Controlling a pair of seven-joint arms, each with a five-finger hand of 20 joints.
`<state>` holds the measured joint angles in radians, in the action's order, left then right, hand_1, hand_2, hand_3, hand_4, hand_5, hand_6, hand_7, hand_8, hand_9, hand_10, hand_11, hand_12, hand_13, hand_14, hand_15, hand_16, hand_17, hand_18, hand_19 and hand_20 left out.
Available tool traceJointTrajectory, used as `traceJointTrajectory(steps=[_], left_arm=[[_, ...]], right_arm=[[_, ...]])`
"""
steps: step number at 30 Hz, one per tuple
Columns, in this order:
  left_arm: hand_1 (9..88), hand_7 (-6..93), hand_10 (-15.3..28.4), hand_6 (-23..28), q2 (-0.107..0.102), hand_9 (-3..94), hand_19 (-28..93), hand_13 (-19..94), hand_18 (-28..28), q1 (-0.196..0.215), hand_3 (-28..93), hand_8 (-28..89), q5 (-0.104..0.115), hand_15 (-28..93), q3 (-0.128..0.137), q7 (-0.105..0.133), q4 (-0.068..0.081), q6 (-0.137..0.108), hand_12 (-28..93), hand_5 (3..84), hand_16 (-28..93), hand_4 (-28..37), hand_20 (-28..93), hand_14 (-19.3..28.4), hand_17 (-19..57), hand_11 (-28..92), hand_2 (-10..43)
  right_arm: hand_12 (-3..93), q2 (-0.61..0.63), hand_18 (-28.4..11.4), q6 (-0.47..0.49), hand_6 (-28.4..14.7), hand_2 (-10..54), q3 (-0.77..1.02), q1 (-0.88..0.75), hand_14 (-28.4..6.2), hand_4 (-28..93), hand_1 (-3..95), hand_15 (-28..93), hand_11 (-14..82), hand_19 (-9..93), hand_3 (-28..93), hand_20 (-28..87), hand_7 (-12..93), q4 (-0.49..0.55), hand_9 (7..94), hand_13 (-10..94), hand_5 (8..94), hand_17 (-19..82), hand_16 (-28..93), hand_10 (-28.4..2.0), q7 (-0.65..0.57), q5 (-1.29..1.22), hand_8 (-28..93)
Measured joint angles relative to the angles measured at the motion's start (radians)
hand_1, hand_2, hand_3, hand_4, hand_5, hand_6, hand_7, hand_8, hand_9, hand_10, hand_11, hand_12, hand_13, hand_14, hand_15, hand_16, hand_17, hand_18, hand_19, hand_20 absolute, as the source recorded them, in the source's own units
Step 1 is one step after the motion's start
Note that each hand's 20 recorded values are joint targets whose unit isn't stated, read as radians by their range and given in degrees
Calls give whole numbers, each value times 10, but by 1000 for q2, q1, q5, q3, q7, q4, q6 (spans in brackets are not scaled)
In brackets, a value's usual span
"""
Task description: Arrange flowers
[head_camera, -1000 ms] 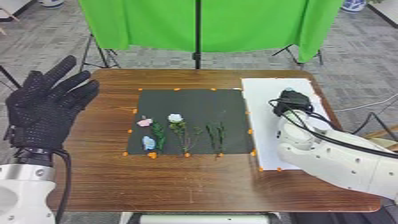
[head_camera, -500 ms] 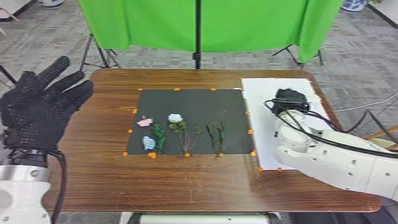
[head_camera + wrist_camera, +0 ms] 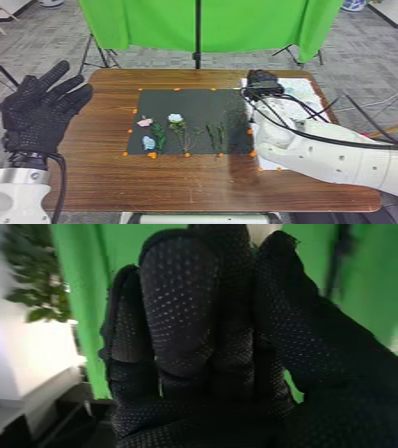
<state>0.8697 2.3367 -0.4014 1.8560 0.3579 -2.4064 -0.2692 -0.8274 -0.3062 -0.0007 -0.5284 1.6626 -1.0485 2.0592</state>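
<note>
In the head view, my right hand (image 3: 264, 82) is over the far left part of the white sheet (image 3: 275, 162), near its edge with the dark mat (image 3: 191, 97). The right wrist view shows my right hand (image 3: 182, 309) with bent fingers and the thumb close beside them; something pale is between the tips, too little seen to name. My left hand (image 3: 40, 115) is raised at the left, open and empty. On the mat lie a pink flower (image 3: 145, 122), a blue flower (image 3: 148, 143), a white flower (image 3: 176, 118) and green stems (image 3: 216, 135). Small pale greenish specks mark the white sheet.
Orange markers (image 3: 152, 155) line the edges of the mat and sheet on the brown table (image 3: 191, 187). A green backdrop (image 3: 147, 30) and a black stand stand behind it. My right arm (image 3: 333, 155) and its cables cross the sheet's right side.
My right hand has moved left and away from me, from the middle of the white sheet to its far left part. The left hand has shifted slightly left.
</note>
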Motion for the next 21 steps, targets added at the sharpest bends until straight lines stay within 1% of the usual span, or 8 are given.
traceJointTrajectory(steps=[4, 10, 14, 21], left_arm=[[212, 162, 219, 104, 0, 336, 800, 261, 284, 0, 763, -98, 0, 527, 0, -1, 0, -1, 114, 359, -101, -267, -283, 284, -38, 295, 99], [215, 163, 219, 104, 6, 336, 800, 261, 284, 0, 763, -98, -1, 527, 3, -12, 0, 0, 114, 359, -101, -267, -283, 284, -38, 296, 99], [215, 163, 219, 104, 9, 336, 801, 261, 284, -3, 764, -98, -2, 526, 2, -20, 0, 0, 113, 358, -101, -266, -283, 284, -38, 295, 99], [216, 164, 219, 103, 10, 337, 801, 261, 284, -3, 763, -99, -2, 527, 1, -20, 0, 0, 114, 358, -100, -266, -283, 284, -37, 295, 99]], right_arm=[[285, -49, -188, -1, 7, -95, 13, -4, -47, -283, 561, 547, 123, 932, 693, 5, 172, 24, 934, 842, 853, 438, 193, -79, 10, 12, 41], [286, -119, -188, -2, 7, -95, -16, -9, -47, -283, 560, 548, 123, 932, 694, 7, 171, 44, 932, 842, 853, 438, 193, -79, 34, 12, 42], [285, -152, -187, -2, 7, -95, -71, -8, -47, -283, 559, 548, 124, 932, 696, 9, 172, 50, 932, 841, 852, 438, 193, -80, 48, 10, 44], [284, -178, -187, -2, 7, -95, -167, 0, -46, -283, 557, 549, 127, 932, 698, 10, 172, 50, 932, 841, 852, 437, 192, -80, 57, 12, 43]])
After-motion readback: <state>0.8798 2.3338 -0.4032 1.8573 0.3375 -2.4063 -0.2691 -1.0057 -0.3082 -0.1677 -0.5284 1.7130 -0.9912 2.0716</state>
